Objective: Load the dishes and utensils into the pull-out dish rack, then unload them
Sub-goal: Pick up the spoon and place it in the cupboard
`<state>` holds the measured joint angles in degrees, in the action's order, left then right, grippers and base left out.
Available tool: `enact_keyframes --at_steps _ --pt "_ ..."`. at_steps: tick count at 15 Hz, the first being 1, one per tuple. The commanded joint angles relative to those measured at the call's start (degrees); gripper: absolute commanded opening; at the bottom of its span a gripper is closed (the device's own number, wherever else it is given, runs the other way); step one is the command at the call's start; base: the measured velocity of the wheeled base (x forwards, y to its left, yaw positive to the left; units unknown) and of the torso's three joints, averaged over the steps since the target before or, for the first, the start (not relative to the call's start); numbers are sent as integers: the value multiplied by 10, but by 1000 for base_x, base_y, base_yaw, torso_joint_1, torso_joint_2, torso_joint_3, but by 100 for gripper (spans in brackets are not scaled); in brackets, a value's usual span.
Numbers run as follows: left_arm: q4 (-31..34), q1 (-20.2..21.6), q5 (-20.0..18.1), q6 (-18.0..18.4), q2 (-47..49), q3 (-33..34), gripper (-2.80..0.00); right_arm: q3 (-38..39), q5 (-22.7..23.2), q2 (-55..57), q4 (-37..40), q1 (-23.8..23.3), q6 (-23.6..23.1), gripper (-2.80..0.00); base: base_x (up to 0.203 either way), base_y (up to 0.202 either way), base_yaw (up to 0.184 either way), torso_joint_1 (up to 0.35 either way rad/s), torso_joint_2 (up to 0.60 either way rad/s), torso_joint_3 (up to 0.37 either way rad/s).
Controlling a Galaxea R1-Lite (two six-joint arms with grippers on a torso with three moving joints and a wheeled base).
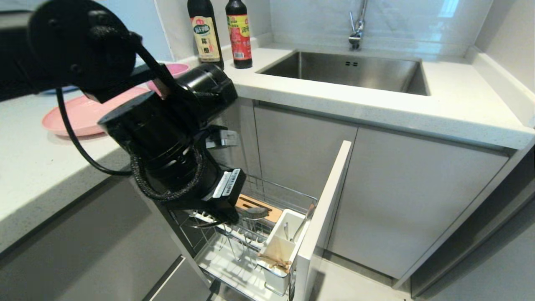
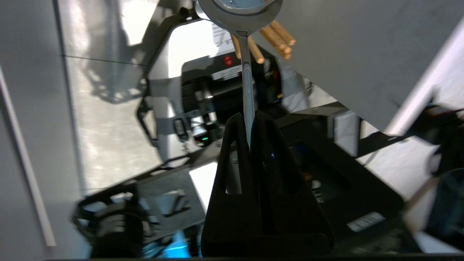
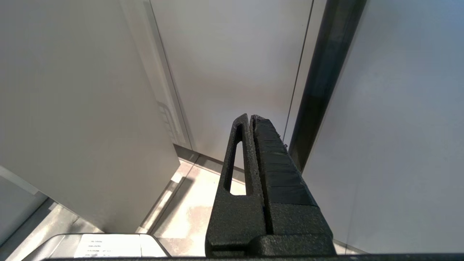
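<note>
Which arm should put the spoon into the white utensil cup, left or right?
Left. Its tool is already shut on the spoon handle, down at the pull-out dish rack near the utensil cup. The right tool is shut on nothing, facing cabinet fronts.

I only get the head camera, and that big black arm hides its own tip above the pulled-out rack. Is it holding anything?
Observer: Yes. In the left wrist view, the left gripper is shut on the thin handle of the metal spoon.
Operator: What is near the spoon's round end?
Observer: The ends of the wooden chopsticks show just behind it. I cannot tell whether they touch.
Operator: And the other arm? I see none of it.
Observer: The right gripper is shut on nothing and hangs beside the plain grey cabinet fronts.
</note>
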<state>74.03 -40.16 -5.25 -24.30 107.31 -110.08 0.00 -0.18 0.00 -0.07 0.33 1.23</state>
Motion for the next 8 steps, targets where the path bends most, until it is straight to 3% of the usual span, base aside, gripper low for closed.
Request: enact_keyframes --at_steps 1,8 --pt "4 0 0 31 38 -2 -280 1 0 0 0 0 0 -280 0 0 0 0 0 0" --pt "-40 0 23 114 105 -11 -280 1 0 0 0 0 0 -280 0 0 0 0 0 0"
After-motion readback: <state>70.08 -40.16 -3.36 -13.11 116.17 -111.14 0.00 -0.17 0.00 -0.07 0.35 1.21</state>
